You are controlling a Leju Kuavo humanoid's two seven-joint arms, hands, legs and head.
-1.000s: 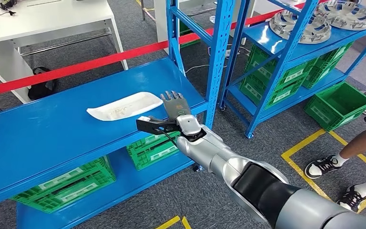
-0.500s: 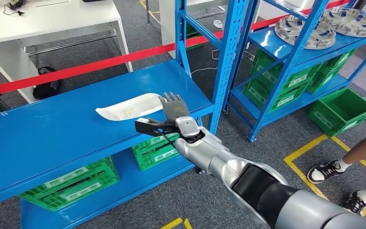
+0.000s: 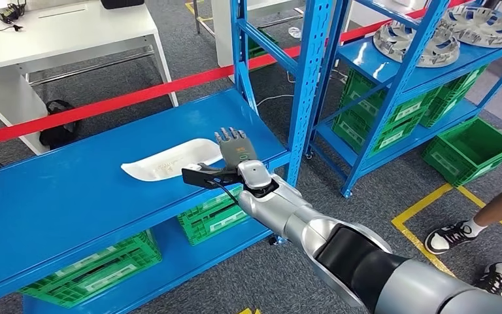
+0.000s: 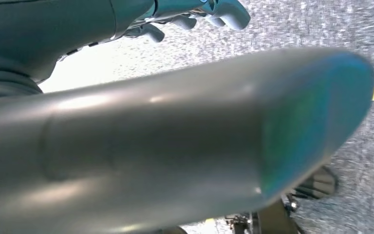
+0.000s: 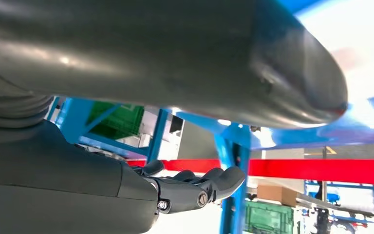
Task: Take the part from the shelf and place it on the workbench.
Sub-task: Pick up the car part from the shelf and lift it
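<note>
The part (image 3: 163,162) is a long white shallow piece lying on the top board of the low blue shelf (image 3: 72,190). My right hand (image 3: 232,157) hovers at the part's right end, fingers straight and apart, thumb stretched out along the part's near edge. Nothing is gripped; whether it touches the part I cannot tell. In the right wrist view the dark fingers (image 5: 199,187) reach out free under the thick thumb. My left hand (image 4: 195,14) hangs over grey carpet with its fingers loosely bent and nothing in them.
A blue upright post (image 3: 307,78) stands just right of my hand. Behind it another blue rack (image 3: 392,72) carries silver wheel discs (image 3: 418,39) and green crates (image 3: 464,147). A white table (image 3: 65,33) and a red barrier tape (image 3: 137,98) lie beyond. A person's feet (image 3: 451,232) stand at right.
The camera has shifted a little. My right hand has come closer to the part, and its fingers now overlap the part's right end.
</note>
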